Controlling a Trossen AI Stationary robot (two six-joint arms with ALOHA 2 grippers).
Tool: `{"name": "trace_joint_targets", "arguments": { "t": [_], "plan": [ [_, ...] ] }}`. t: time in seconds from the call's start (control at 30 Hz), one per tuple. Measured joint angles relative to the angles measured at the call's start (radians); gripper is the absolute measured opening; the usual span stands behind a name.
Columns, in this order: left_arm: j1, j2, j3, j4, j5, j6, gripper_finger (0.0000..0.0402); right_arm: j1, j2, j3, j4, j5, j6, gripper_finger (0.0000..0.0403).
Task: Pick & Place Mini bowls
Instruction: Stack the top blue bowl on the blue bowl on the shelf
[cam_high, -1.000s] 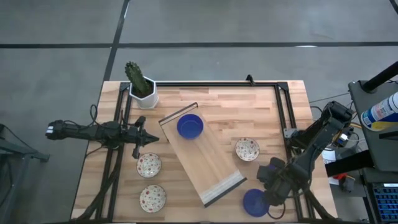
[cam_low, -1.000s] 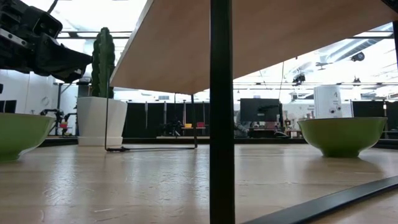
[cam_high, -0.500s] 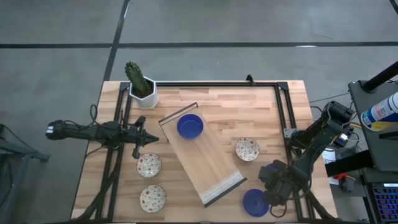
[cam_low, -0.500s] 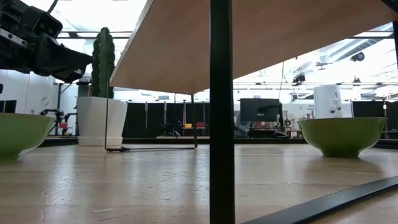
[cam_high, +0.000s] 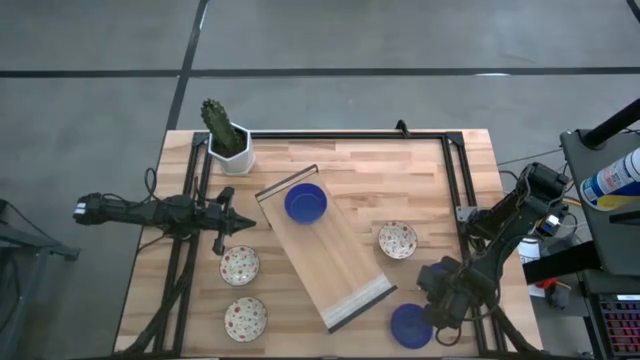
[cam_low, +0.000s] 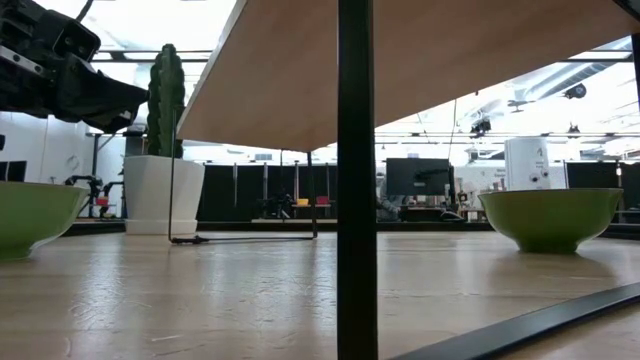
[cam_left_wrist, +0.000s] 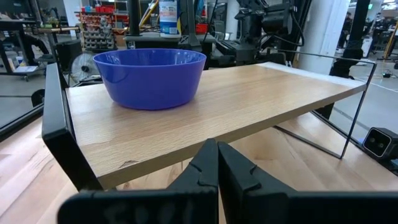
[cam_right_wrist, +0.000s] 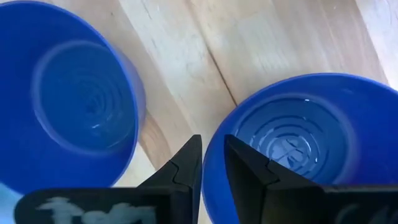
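My right gripper (cam_right_wrist: 211, 163) is at the table's near right corner (cam_high: 436, 300), pointing down over two cobalt blue mini bowls, and is shut on the rim of one (cam_right_wrist: 311, 143). The other blue bowl (cam_right_wrist: 68, 106) stands beside it on the table. The high view shows both of the pair (cam_high: 410, 325), one partly hidden by the gripper. A third blue bowl (cam_high: 305, 202) stands on the raised wooden shelf (cam_high: 335, 260). Three white floral bowls (cam_high: 240, 265) (cam_high: 245, 318) (cam_high: 397, 240) rest on the table. My left gripper (cam_left_wrist: 217, 163) is shut and empty at the table's left (cam_high: 228, 222). My right gripper pinches the blue bowl's rim (cam_right_wrist: 210, 140) with one finger (cam_right_wrist: 252, 171) inside the bowl and the other finger (cam_right_wrist: 186, 163) outside it. The fingers come from above, pointing down. Whether the bowl is lifted off the table, I cannot tell.
A cactus in a white hexagonal pot (cam_high: 228, 140) stands at the far left corner. A black frame (cam_high: 455, 190) runs along the table's edges. The shelf stands slantwise in the middle on thin wire legs (cam_low: 240, 238).
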Motion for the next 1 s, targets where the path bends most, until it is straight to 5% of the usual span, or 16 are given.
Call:
{"name": "trace_joint_targets", "arguments": {
  "t": [0.73,1.0],
  "plan": [
    [0.0,0.0,0.0,0.0,0.0,0.0,0.0,0.002,0.0,-0.053,0.081,0.008,0.026,0.0062],
    [0.0,0.0,0.0,0.0,0.0,0.0,0.0,0.002,-0.002,-0.053,0.069,0.012,0.023,0.0015]
  ]
}}
